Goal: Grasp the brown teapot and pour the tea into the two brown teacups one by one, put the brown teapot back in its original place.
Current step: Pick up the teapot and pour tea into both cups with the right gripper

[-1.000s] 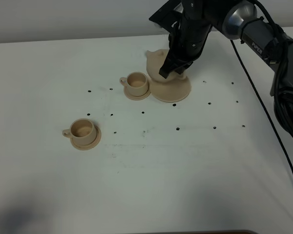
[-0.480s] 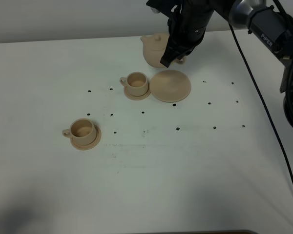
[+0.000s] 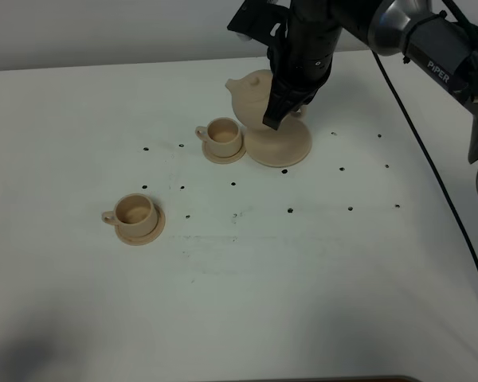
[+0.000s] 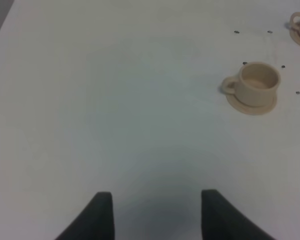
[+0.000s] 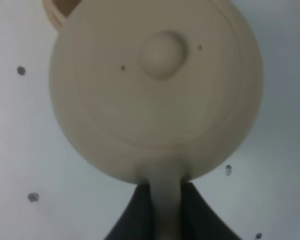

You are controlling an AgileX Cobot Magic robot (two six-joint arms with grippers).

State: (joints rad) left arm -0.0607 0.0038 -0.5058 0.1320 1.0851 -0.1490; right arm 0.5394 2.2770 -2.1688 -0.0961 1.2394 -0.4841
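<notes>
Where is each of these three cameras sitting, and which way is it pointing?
Exterior high: mounted high off the arms, looking down over the white table; shows the right arm, its right tool gripping the brown teapot.
Left wrist: on the left arm, looking across the table; the left tool shows, open.
Right wrist: on the right arm, looking straight down on the teapot; the tool shows, clamping it.
Shared: exterior and left wrist both show the teacup farthest from the teapot.

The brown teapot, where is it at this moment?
In the exterior high view the brown teapot is at the far middle of the table, held by the right gripper over the large saucer, behind the farther teacup.
</notes>
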